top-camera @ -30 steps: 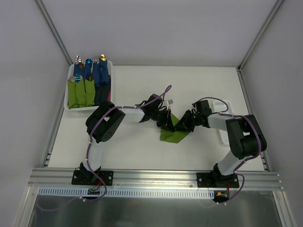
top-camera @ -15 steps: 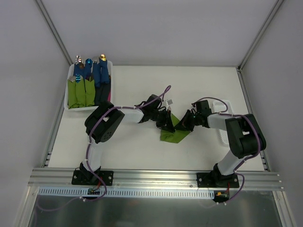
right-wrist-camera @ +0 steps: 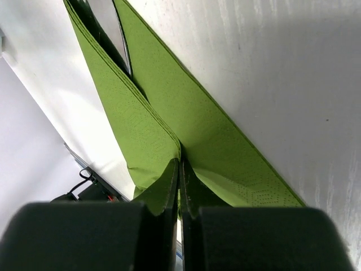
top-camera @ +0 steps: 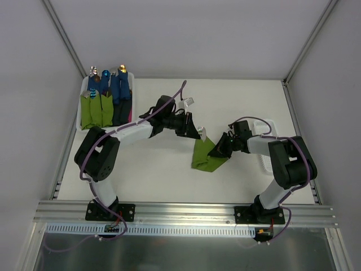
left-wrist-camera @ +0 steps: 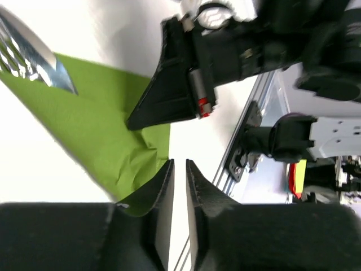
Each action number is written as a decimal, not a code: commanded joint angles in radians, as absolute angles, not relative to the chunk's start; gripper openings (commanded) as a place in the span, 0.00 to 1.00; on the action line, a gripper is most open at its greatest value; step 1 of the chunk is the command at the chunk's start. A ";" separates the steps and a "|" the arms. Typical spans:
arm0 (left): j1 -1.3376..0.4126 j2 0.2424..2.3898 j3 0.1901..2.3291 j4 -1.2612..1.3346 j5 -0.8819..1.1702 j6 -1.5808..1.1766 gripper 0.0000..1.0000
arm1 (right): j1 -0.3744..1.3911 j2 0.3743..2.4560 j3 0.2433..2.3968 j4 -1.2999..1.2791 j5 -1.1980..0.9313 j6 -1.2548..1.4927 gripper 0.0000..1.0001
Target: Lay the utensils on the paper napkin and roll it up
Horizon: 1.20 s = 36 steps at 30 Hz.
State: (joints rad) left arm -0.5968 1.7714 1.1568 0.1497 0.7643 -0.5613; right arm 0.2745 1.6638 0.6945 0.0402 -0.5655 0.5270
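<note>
The lime-green paper napkin (top-camera: 204, 158) lies folded over at mid-table. From its top end pokes a silver forked head of the utensils (top-camera: 202, 134), which the left wrist view shows as fork tines (left-wrist-camera: 28, 56) on the green sheet (left-wrist-camera: 90, 124). My right gripper (top-camera: 221, 148) is shut on the napkin's right fold, with green paper pinched between its tips (right-wrist-camera: 180, 161). A dark and silver utensil part (right-wrist-camera: 115, 28) shows inside the fold. My left gripper (top-camera: 193, 130) hovers just above and left of the napkin. Its jaws (left-wrist-camera: 179, 164) stand slightly apart with nothing between them.
A white tray (top-camera: 80, 107) at the back left holds green and blue rolled bundles with utensil ends sticking out. A white basket (top-camera: 268, 161) sits under the right forearm. The aluminium rail (top-camera: 186, 213) runs along the near edge.
My left arm has swung up and left off the napkin, and its jaws have parted a little. The right gripper has closed onto the napkin's fold. The utensil head now shows.
</note>
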 commanded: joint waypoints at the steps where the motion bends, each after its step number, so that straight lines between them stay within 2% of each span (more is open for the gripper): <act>1: -0.614 1.839 1.183 0.086 0.801 -0.508 0.12 | 0.270 1.658 0.698 0.009 -0.542 0.486 0.00; 6: -0.626 1.946 1.253 0.086 0.807 -0.548 0.03 | 0.268 1.661 0.707 0.005 -0.531 0.472 0.00; 21: -0.663 2.131 1.344 0.081 0.726 -0.535 0.00 | 0.270 1.680 0.750 -0.064 -0.520 0.431 0.00; 28: -0.666 2.192 1.430 0.006 0.621 -0.534 0.00 | 0.268 1.680 0.797 -0.109 -0.520 0.399 0.00; 31: -0.675 2.194 1.462 -0.067 0.555 -0.509 0.00 | 0.268 1.666 0.843 -0.172 -0.508 0.373 0.17; 32: -0.678 2.192 1.469 -0.095 0.520 -0.505 0.00 | 0.267 1.654 0.848 -0.189 -0.505 0.367 0.30; 34: -0.686 2.191 1.471 -0.112 0.491 -0.497 0.00 | 0.253 1.605 0.873 -0.228 -0.482 0.367 0.47; 36: -0.690 2.187 1.471 -0.141 0.447 -0.492 0.00 | 0.244 1.571 0.911 -0.280 -0.448 0.342 0.49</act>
State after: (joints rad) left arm -0.6758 2.1864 1.4490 -0.0494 0.5713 -0.5312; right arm 0.2646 1.6550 0.8410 -0.1787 -0.5034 0.3878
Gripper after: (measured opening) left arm 0.005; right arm 0.481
